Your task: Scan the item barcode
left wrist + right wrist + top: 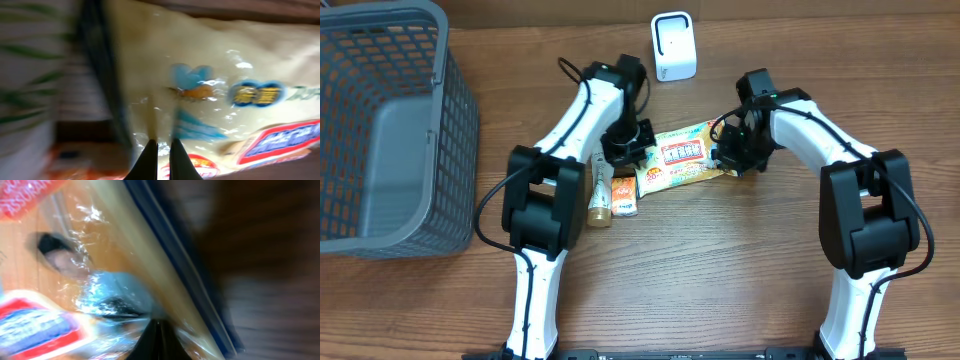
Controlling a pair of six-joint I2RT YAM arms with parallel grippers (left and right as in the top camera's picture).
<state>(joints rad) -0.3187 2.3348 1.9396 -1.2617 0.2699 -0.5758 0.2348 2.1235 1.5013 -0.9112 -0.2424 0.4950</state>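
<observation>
The item is a cream and orange snack bag [685,155] with red and blue print, stretched between my two grippers near the middle of the table. My left gripper [632,148] is shut on the bag's left end; in the left wrist view its fingertips [163,142] pinch the cream film of the bag [215,75]. My right gripper [728,158] is shut on the bag's right end, and in the right wrist view [159,322] the crinkled film of the bag [90,280] sits around the closed tips. A white scanner [674,46] stands upright behind the bag. No barcode shows.
A grey mesh basket [380,130] fills the far left. A small bottle [600,195] and an orange packet [624,195] lie side by side just in front of the left gripper. Bare wood tabletop lies in front of both arms.
</observation>
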